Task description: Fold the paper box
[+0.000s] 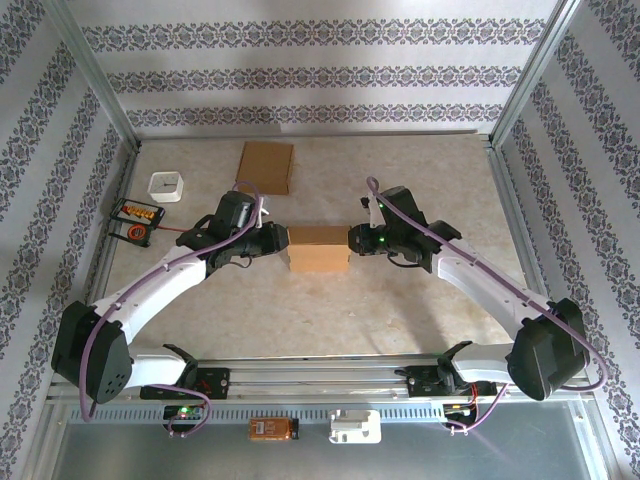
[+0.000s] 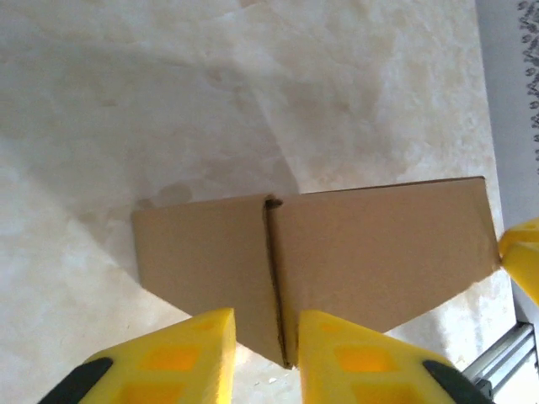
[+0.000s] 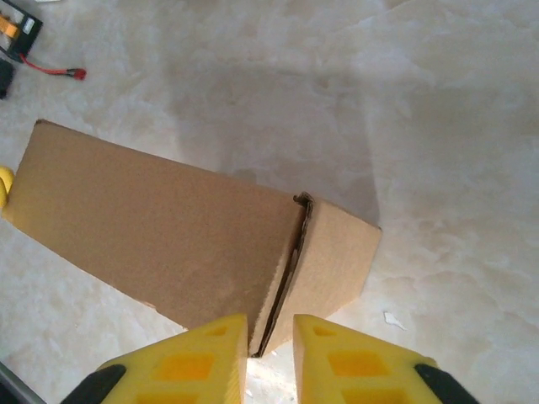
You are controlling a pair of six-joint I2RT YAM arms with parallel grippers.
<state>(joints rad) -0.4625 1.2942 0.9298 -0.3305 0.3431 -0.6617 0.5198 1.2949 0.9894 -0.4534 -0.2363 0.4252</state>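
The brown paper box (image 1: 318, 250) lies on the table midway between the two arms, its flaps folded in. My left gripper (image 1: 279, 240) is at the box's left end. In the left wrist view its yellow jaws (image 2: 266, 358) stand a little apart, open, astride the lower corner of the box (image 2: 370, 244) where a seam runs down. My right gripper (image 1: 354, 240) is at the right end. Its jaws (image 3: 271, 358) are also narrowly open around the corner of the box (image 3: 152, 227), beside a slightly gaping flap seam (image 3: 290, 252).
A flat sheet of cardboard (image 1: 266, 166) lies at the back of the table. Far left stand a small white container (image 1: 166, 186) and a black tray with orange parts (image 1: 135, 218), with a red-tipped cable (image 3: 74, 74). Metal frame rails border the table.
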